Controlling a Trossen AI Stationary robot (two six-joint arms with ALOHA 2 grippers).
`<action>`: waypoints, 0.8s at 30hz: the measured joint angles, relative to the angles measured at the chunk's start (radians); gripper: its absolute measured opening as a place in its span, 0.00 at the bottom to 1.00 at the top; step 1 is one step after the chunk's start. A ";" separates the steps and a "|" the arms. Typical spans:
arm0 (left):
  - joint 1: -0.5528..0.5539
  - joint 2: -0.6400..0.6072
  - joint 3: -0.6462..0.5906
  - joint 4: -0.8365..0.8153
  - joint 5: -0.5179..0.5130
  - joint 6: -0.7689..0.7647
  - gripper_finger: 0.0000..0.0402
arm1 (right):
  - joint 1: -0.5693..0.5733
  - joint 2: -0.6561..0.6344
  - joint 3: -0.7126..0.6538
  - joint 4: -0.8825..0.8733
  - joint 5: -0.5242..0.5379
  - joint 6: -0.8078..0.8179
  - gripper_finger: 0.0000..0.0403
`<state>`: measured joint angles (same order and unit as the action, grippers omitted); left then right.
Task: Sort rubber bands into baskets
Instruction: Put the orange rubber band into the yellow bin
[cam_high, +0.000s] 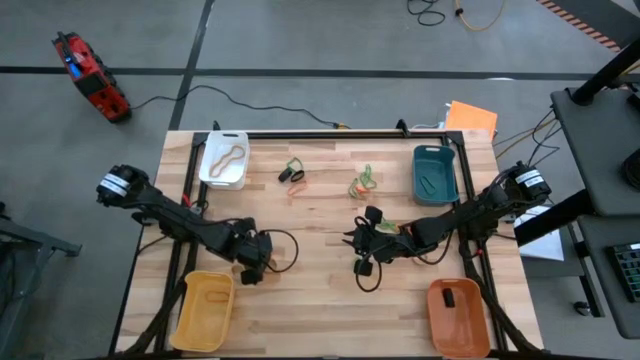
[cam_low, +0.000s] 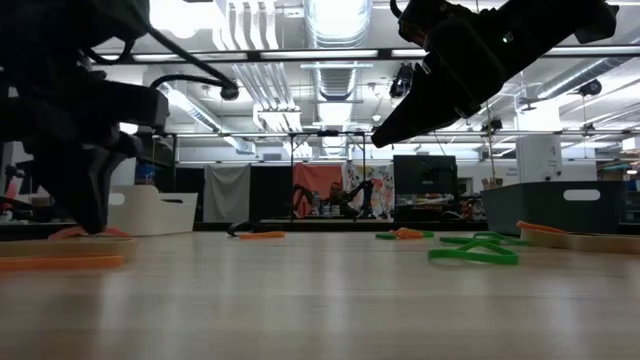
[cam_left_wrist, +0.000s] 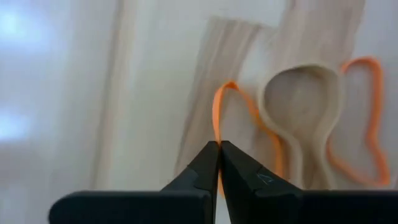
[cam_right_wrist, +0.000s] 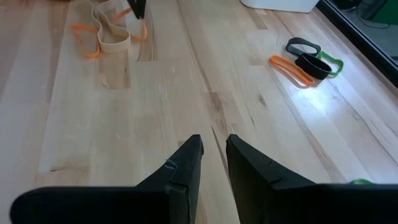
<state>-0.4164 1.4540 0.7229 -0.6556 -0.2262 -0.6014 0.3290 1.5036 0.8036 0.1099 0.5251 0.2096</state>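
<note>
Bands (cam_high: 295, 173) mostly unsorted: few in baskets (cam_high: 223, 160), clusters loose on table (cam_high: 320, 290); my left gripper (cam_left_wrist: 219, 149) pinched on an orange band (cam_left_wrist: 217, 112), right gripper (cam_right_wrist: 213, 152) narrowly parted, empty.

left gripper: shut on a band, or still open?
Shut on an orange rubber band. In the left wrist view the left gripper has its fingertips pressed together with the orange loop pinched between them.

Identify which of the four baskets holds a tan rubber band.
The white basket, at the table's far left corner, holds the tan rubber band. The teal one, yellow one and orange one show no tan band.
</note>
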 joint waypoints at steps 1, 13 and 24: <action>0.000 0.000 0.012 -0.030 -0.001 0.004 0.00 | 0.000 0.000 0.000 0.000 0.000 0.000 0.17; -0.009 -0.024 0.256 -0.289 -0.026 0.134 0.00 | 0.000 0.000 -0.001 0.000 0.000 0.000 0.17; -0.166 -0.033 0.595 -0.647 0.032 0.131 0.00 | 0.000 0.000 -0.003 0.000 0.000 0.014 0.17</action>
<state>-0.5821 1.4212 1.3181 -1.3024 -0.1946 -0.4700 0.3290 1.5036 0.8009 0.1097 0.5252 0.2241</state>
